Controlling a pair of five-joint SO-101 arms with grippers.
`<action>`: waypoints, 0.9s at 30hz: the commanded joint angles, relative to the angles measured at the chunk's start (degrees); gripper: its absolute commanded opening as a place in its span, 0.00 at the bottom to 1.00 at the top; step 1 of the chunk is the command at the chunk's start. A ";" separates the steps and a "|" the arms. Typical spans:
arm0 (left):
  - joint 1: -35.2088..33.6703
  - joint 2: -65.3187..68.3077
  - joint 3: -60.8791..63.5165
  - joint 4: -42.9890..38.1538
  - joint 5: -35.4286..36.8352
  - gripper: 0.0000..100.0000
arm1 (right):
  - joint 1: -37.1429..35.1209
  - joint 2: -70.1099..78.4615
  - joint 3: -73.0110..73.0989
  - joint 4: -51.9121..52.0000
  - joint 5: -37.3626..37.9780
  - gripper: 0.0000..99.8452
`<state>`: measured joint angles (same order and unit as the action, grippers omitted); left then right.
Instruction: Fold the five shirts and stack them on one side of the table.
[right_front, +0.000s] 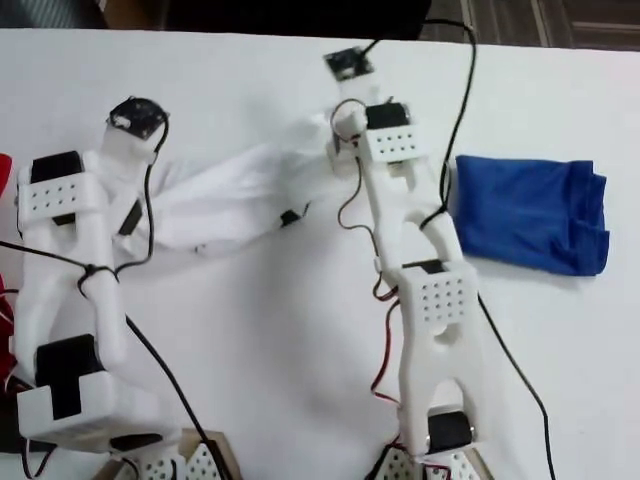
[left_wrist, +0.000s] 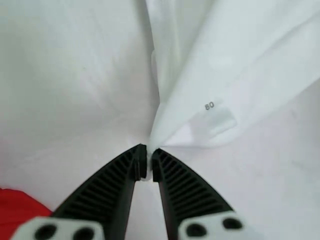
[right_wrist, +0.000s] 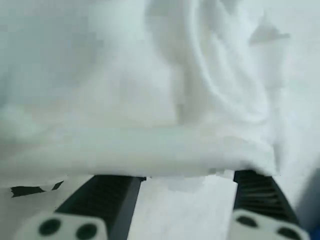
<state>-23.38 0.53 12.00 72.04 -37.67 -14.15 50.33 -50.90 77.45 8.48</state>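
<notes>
1. The white shirt (right_front: 235, 195) lies stretched out on the worktop (right_front: 270, 350), running from the upper left to the upper centre of the high view, between the two arms.
2. The left arm (right_front: 70, 250) stands at the left of the high view, its wrist over the shirt's left end. In the left wrist view the left fingers (left_wrist: 140, 165) are drawn together, with only a thin slit between the tips, clamped on a pointed corner of the white shirt (left_wrist: 240, 60).
3. The right arm (right_front: 435, 300) rises up the centre of the high view to the shirt's right end. In the right wrist view the right fingers (right_wrist: 107, 192) stand wide apart, and a folded edge of the white shirt (right_wrist: 150, 100) lies across their tips.
4. A folded blue shirt (right_front: 530, 212) lies at the right of the high view, just beside the right arm and apart from the white shirt.
5. A red cloth (right_front: 4, 175) shows at the left edge of the high view, and also at the lower left corner of the left wrist view (left_wrist: 15, 207).
</notes>
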 joint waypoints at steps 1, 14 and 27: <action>-0.35 -0.26 -2.07 0.18 0.35 0.02 | 1.10 -1.45 -5.19 3.65 -1.67 0.27; -0.35 -0.26 -2.07 0.18 0.35 0.02 | 0.57 -3.38 -2.37 20.26 -1.05 0.21; -0.62 -0.26 -1.98 0.26 0.35 0.02 | 0.57 5.93 -1.41 8.31 2.11 0.21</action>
<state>-23.38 0.53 12.00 72.04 -37.67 -13.54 55.96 -52.04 87.91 9.54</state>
